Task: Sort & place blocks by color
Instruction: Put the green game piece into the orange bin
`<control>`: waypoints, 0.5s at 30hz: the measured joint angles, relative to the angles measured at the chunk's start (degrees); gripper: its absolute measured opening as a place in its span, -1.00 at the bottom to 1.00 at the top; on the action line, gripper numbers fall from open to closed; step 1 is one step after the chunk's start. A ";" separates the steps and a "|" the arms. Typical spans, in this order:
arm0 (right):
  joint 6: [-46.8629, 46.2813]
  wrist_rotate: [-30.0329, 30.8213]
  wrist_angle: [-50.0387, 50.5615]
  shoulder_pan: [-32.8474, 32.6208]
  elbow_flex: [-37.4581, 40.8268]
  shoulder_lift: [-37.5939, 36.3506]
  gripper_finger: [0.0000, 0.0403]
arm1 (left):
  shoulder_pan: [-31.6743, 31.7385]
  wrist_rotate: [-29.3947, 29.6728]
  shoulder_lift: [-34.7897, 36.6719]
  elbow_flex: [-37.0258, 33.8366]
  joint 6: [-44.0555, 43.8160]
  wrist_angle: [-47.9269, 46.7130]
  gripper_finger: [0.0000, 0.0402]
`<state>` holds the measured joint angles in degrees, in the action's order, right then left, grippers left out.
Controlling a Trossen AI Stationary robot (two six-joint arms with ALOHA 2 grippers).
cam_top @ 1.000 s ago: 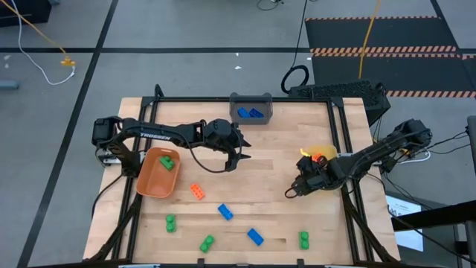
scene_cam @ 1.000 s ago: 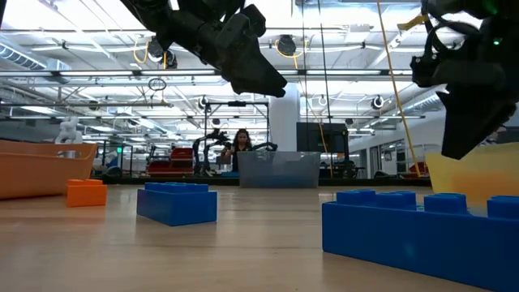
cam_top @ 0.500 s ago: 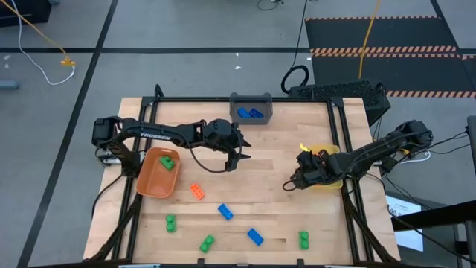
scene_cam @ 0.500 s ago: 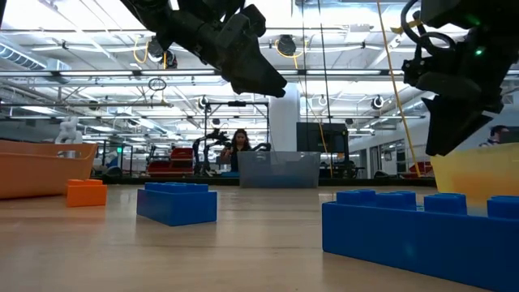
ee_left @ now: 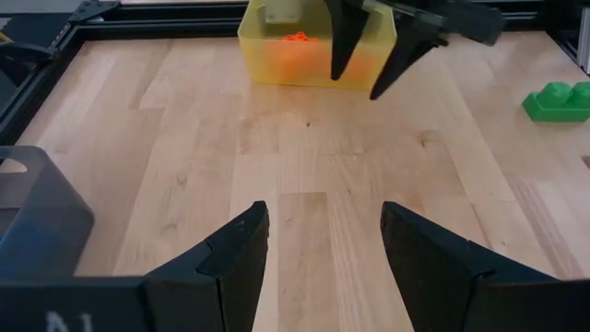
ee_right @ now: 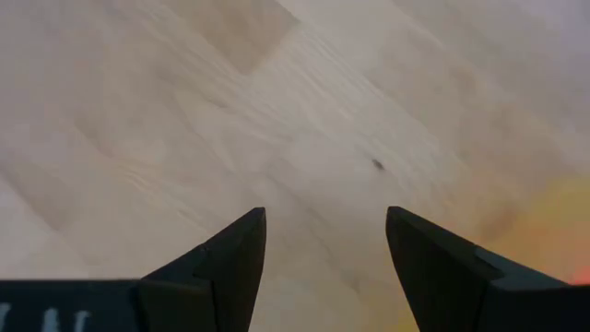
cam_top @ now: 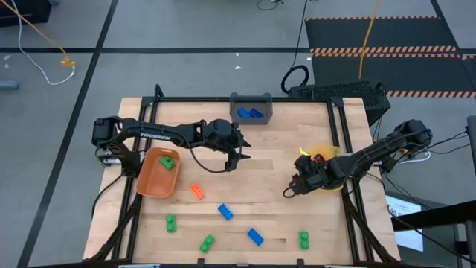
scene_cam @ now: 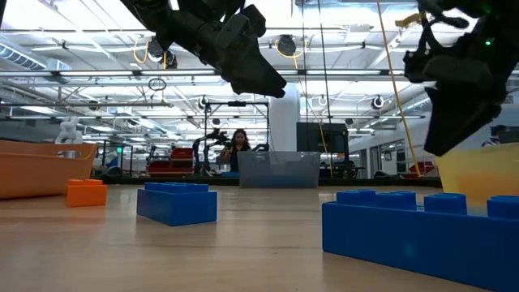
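Blocks are spread over the bench (cam_top: 282, 141), with both end effectors spread wide and empty above it.

Taking the orange bin (cam_top: 157, 173) as landmark: one green block (cam_top: 168, 161) lies inside it; an orange block (cam_top: 197, 191) lies just beside it toward the front; two blue blocks (cam_top: 225, 212) (cam_top: 255, 237) lie farther out along the same diagonal; three green blocks (cam_top: 170, 222) (cam_top: 206, 243) (cam_top: 303, 239) lie near the front edge. Blue blocks (cam_top: 250, 113) are held in the grey bin (cam_top: 251, 98) at the back edge, and orange pieces (ee_left: 295, 39) are seen in the yellow bin (cam_top: 327, 152), well apart across the bench. The left end effector (cam_top: 239, 157) hangs between the orange and grey bins; the right end effector (cam_top: 289, 190) hangs just beside the yellow bin.
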<state>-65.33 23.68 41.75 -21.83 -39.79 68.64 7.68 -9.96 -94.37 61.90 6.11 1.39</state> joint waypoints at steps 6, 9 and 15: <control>6.49 0.08 -9.06 -1.78 0.00 0.00 0.07 | 0.00 0.00 0.00 0.00 0.02 0.00 0.04; 9.38 0.07 -13.60 -3.54 0.00 0.00 0.07 | 0.00 0.00 0.00 0.01 0.03 0.01 0.04; 12.35 0.00 -22.85 -8.38 0.00 0.00 0.07 | 0.00 0.00 0.00 0.01 -0.63 0.01 0.04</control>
<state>-52.98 23.68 18.90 -30.21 -39.79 68.64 7.68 -9.96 -94.37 61.91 5.48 1.40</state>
